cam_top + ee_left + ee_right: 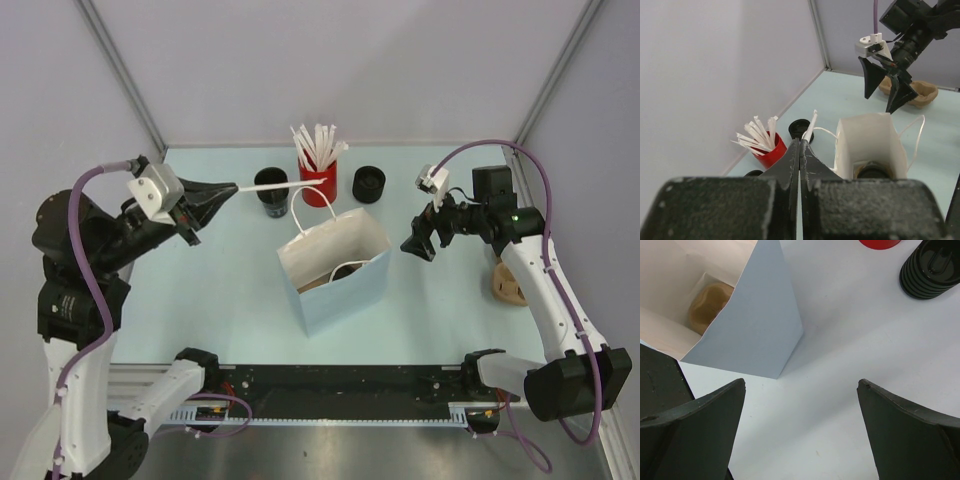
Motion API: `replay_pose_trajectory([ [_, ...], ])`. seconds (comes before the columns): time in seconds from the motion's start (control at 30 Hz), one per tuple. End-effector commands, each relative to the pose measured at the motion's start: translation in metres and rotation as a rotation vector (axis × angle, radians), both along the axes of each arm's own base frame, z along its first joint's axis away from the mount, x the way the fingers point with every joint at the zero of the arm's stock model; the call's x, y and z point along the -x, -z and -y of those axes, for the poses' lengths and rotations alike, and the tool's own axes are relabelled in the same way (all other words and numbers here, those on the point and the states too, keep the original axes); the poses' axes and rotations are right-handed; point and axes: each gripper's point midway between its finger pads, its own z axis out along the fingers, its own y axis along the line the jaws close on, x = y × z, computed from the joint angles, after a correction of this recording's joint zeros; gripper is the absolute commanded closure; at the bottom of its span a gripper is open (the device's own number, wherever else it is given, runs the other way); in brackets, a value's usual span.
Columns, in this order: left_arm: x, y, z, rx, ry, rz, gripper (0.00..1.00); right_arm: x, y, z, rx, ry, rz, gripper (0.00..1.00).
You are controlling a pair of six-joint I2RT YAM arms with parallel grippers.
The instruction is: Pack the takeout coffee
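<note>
Pale table (200, 300) — left gripper (230, 188) clamped on white stick (280, 185), right gripper (420, 249) apart

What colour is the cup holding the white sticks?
The cup is red; the top external view shows it best.

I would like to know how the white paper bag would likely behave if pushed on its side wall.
The paper bag looks thin-walled and stands open, so its wall would probably buckle before it slides. The cardboard tray low inside may steady its base somewhat. Its loop handle seems floppy.
</note>
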Motion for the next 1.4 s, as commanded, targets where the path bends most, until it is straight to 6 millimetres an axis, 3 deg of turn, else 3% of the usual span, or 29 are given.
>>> replay_pose_trajectory([
  [0.0, 0.018, -0.021, 0.006, 0.030, 0.070, 0.043, 1.00, -0.004, -0.004, 0.002, -0.006, 0.012, 0.025, 0.00],
  [0.27, 0.049, -0.001, 0.008, -0.046, 0.155, 0.036, 1.00, -0.004, -0.003, 0.002, -0.006, 0.010, 0.021, 0.00],
  [0.53, 0.056, 0.021, 0.004, -0.105, 0.157, 0.018, 1.00, -0.003, -0.003, 0.001, -0.007, 0.010, 0.016, 0.00],
  [0.87, 0.038, 0.052, 0.002, -0.141, 0.117, -0.072, 1.00, -0.005, -0.003, 0.003, -0.004, 0.015, 0.018, 0.00],
  [1.17, 0.008, 0.083, -0.004, -0.212, 0.031, -0.193, 1.00, -0.005, -0.001, 0.004, -0.002, 0.017, 0.015, 0.00],
  [1.37, -0.001, 0.089, 0.000, -0.239, 0.005, -0.212, 1.00, -0.006, 0.000, 0.005, 0.002, 0.019, 0.013, 0.00],
])
